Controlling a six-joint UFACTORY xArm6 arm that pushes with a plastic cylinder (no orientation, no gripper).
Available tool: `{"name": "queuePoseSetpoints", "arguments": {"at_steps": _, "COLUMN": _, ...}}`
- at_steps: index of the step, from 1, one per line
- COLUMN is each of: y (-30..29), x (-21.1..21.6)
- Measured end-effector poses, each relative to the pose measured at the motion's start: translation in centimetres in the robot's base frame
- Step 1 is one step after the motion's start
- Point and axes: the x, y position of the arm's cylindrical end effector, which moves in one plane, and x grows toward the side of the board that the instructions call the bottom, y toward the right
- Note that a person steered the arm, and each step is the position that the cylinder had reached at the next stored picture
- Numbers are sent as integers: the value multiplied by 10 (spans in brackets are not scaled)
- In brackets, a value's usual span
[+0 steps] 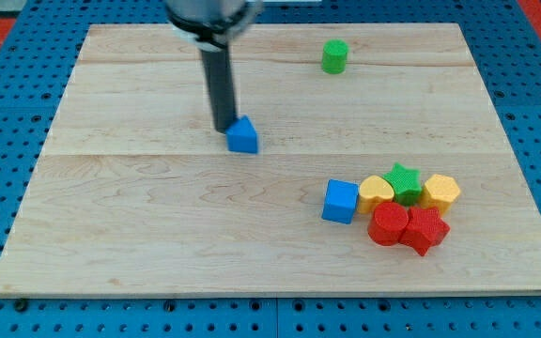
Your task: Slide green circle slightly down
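Note:
The green circle (334,56) stands alone near the view's top, right of centre, on the wooden board (139,225). My tip (224,129) is at the lower end of the dark rod, left of centre, touching or nearly touching the left side of a small blue triangular block (243,136). The tip is well to the left of and below the green circle.
A cluster lies at the lower right: a blue cube (340,201), a yellow heart (376,193), a green star (404,182), a yellow hexagon (440,192), a red round block (388,224) and a red star (425,229). Blue pegboard surrounds the board.

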Motion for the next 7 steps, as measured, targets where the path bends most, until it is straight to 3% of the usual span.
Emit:
{"name": "queuePoseSetpoints", "arguments": {"at_steps": 2, "y": 120, "x": 52}}
{"name": "queuePoseSetpoints", "arguments": {"at_steps": 3, "y": 118, "x": 25}}
{"name": "queuePoseSetpoints", "arguments": {"at_steps": 5, "y": 227, "x": -103}}
{"name": "queuePoseSetpoints", "arguments": {"at_steps": 7, "y": 144, "x": -187}}
